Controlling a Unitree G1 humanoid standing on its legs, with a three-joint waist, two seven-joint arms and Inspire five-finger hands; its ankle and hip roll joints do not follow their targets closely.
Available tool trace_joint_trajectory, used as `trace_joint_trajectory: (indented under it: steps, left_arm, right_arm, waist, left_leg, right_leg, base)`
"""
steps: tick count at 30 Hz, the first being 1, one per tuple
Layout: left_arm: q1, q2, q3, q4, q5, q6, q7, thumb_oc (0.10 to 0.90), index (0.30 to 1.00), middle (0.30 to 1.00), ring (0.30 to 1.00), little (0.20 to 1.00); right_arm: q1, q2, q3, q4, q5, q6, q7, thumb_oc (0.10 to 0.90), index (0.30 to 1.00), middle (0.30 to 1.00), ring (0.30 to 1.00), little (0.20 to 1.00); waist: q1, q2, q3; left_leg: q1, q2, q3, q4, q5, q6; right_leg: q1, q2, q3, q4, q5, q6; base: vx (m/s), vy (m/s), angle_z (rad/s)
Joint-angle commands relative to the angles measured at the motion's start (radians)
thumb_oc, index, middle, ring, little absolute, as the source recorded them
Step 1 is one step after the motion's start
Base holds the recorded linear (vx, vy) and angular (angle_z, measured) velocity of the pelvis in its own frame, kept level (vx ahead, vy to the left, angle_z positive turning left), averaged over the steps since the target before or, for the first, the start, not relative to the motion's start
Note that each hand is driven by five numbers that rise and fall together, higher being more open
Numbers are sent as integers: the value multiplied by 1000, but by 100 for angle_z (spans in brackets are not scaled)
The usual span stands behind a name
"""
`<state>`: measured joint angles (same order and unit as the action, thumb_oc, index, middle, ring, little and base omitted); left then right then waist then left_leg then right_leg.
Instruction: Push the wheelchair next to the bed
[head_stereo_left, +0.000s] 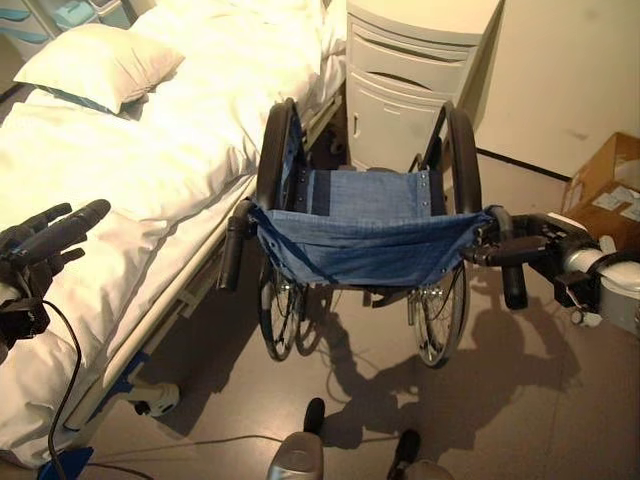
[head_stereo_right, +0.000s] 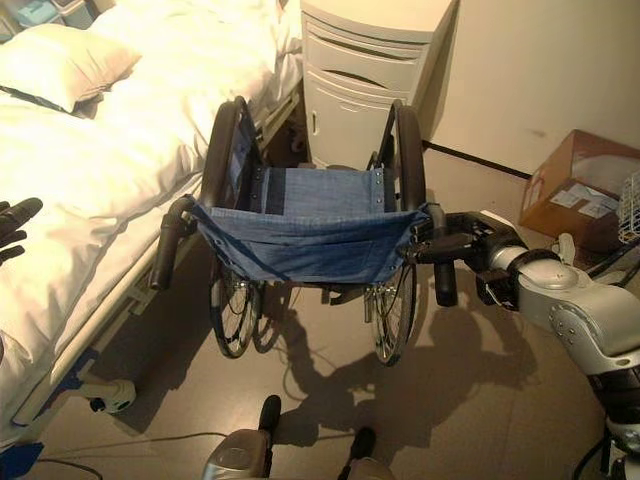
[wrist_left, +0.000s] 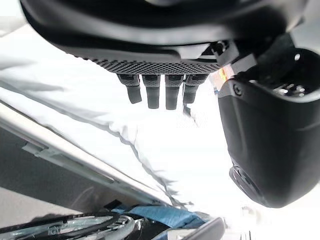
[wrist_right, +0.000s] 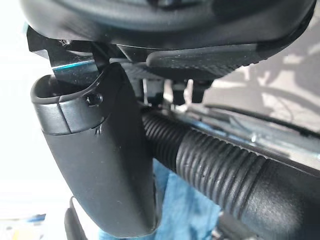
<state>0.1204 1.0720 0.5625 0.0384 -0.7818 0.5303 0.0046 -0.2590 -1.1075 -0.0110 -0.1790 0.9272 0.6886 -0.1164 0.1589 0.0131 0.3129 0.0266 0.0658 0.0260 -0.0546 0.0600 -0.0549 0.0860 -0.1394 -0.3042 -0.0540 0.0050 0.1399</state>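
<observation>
The wheelchair (head_stereo_left: 365, 235) has a blue fabric back, a blue seat and black wheels. It stands close beside the bed (head_stereo_left: 150, 160), facing away from me towards a bedside cabinet. My right hand (head_stereo_right: 455, 245) is open at the chair's right push handle (head_stereo_right: 445, 285). In the right wrist view the thumb (wrist_right: 100, 165) crosses the ribbed black grip (wrist_right: 215, 170). The left push handle (head_stereo_left: 232, 250) is free. My left hand (head_stereo_left: 45, 240) hovers open over the white bedding at the far left, well apart from the chair, its fingers (wrist_left: 152, 92) straight.
A cream bedside cabinet (head_stereo_left: 410, 80) stands right in front of the wheelchair against the wall. A pillow (head_stereo_left: 100, 62) lies at the head of the bed. A cardboard box (head_stereo_right: 580, 185) sits on the floor at the right. Grey floor lies behind the chair.
</observation>
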Motion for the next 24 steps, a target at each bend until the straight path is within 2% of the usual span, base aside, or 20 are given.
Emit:
trace_joint_trajectory:
  steps: [1, 6, 10, 14, 16, 19, 24]
  left_arm:
    - [47, 87, 122, 18, 34, -123, 6, 800, 900, 900, 900, 900]
    - [68, 80, 145, 39, 30, -138, -2, 800, 900, 900, 900, 900]
    - [86, 81, 166, 64, 22, -147, -11, 800, 900, 900, 900, 900]
    - [91, 80, 172, 79, 21, -150, -17, 800, 900, 900, 900, 900]
    - [97, 83, 177, 83, 17, -150, -19, 800, 900, 900, 900, 900]
    - [104, 90, 184, 89, 9, -151, -16, 800, 900, 900, 900, 900]
    - [107, 109, 188, 118, 0, -161, -35, 800, 900, 900, 900, 900]
  right_arm:
    - [-57, -141, -284, 142, -90, -239, -153, 800, 900, 900, 900, 900]
    - [39, -108, -378, 148, -58, -261, -176, 800, 900, 900, 900, 900]
    - [109, -84, -454, 178, -8, -304, -218, 800, 900, 900, 900, 900]
    - [143, -60, -505, 205, 49, -318, -275, 800, 900, 900, 900, 900]
    - [163, -54, -526, 217, 33, -309, -291, 800, 900, 900, 900, 900]
    - [184, -62, -543, 236, 11, -301, -306, 800, 900, 900, 900, 900]
    - [199, -99, -587, 294, 59, -327, -325, 800, 900, 900, 900, 900]
  waist:
    - [-51, -55, -180]
    - [-63, -51, -179]
    - [-75, -45, -180]
    - [-84, -43, -180]
    - [-87, -42, -180]
    - [-90, -40, -180]
    - [-91, -42, -179]
  left_leg:
    - [73, -22, 89, -1, -64, -2]
    - [78, -19, 97, -11, -62, -5]
    - [83, -15, 108, -17, -62, -9]
    - [83, -16, 111, -18, -64, -11]
    - [84, -16, 110, -18, -64, -11]
    - [84, -15, 112, -17, -64, -11]
    - [83, -14, 111, -14, -66, -12]
  right_leg:
    - [45, 40, 11, 0, -5, -1]
    - [42, 42, 17, -3, -5, -1]
    - [41, 44, 22, -6, -6, 0]
    - [37, 46, 27, -6, -7, 0]
    - [37, 47, 31, -6, -7, 0]
    - [37, 49, 34, -7, -8, -2]
    - [35, 50, 34, -4, -10, -2]
  base:
    - [0, 0, 0]
    - [-2, -4, -3]
    - [1, -3, -4]
    - [3, -3, -3]
    - [0, 0, 0]
    - [6, -3, -4]
    - [8, -13, -10]
